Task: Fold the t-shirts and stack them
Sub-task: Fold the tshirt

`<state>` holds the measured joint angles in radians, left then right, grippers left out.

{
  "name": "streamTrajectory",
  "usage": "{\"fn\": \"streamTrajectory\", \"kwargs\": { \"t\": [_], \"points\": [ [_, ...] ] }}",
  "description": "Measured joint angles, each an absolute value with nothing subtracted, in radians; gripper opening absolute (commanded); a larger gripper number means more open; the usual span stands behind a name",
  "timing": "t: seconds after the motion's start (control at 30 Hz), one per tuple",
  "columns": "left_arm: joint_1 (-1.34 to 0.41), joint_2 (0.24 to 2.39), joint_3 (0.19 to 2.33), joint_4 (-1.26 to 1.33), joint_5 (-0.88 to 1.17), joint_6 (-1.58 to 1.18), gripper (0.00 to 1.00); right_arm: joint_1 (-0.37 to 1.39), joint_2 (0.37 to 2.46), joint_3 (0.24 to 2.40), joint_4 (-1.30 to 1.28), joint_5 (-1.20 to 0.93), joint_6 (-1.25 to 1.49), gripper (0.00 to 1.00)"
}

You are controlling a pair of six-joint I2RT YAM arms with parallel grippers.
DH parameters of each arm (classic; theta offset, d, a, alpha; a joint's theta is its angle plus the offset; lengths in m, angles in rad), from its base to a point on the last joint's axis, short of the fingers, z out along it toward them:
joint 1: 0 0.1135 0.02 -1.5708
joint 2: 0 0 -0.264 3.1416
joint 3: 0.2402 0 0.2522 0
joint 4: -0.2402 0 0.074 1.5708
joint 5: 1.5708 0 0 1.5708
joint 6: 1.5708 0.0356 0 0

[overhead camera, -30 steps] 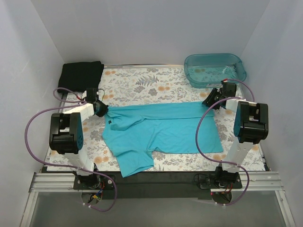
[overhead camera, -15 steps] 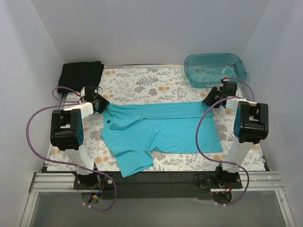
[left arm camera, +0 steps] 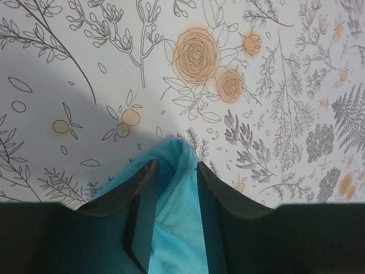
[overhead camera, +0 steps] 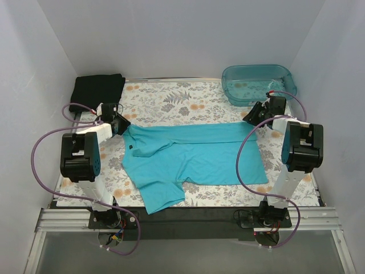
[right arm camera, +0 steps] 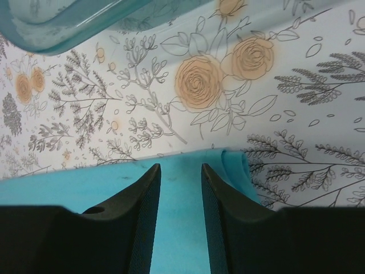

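Teal shirt [overhead camera: 194, 157]: lies spread across the middle of the desk [overhead camera: 171, 103], its long side running left to right. One sleeve fans out toward the near edge on the left.
Black shirt [overhead camera: 98, 89]: a folded bundle at the far left corner of the desk, well apart from the teal shirt.
Left pincer [overhead camera: 121, 124]: low at the teal shirt's far left corner, with its fingers spread. In the wrist view a raised fold of teal cloth runs into the gap of the left pincer [left arm camera: 175, 166], with nothing pinched.
Right pincer [overhead camera: 251, 120]: low at the teal shirt's far right corner, also spread. In the wrist view flat teal cloth shows in the gap of the right pincer [right arm camera: 180, 168], and a small rolled edge lies just to one side.
Tub [overhead camera: 259, 84]: clear teal plastic, at the far right corner of the desk, near the right pincer.
Desk cover: white with a flower print, under both shirts' area and the tub.
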<state>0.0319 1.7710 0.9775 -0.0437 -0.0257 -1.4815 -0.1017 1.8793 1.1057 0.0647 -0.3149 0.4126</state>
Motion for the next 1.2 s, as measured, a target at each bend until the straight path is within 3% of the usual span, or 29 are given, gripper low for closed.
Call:
{"fn": "streamTrajectory", "kwargs": {
  "t": [0.23,0.43,0.7,0.8,1.0,1.2],
  "points": [
    [0.033,1.863,1.038,-0.037,-0.025,-1.482,0.24,-0.144,1.937,1.118,0.088,-0.300,0.441,0.35],
    [0.033,1.907,1.082,-0.017,-0.021,-1.501,0.25,-0.192,1.938,1.118,0.091,-0.268,0.448,0.35],
    [0.032,1.866,1.084,-0.023,-0.009,-1.491,0.62,-0.208,1.928,1.118,0.086,-0.262,0.439,0.36],
    [0.030,1.775,1.073,-0.059,-0.012,-1.458,0.68,-0.196,1.876,1.111,0.068,-0.263,0.429,0.37],
    [-0.087,1.479,1.013,-0.121,-0.088,-1.364,0.68,-0.122,1.657,1.066,0.049,-0.260,0.386,0.38],
    [-0.402,1.255,0.897,-0.182,-0.182,-1.227,0.53,0.067,1.443,0.960,-0.002,-0.231,0.333,0.38]
  ]
}}
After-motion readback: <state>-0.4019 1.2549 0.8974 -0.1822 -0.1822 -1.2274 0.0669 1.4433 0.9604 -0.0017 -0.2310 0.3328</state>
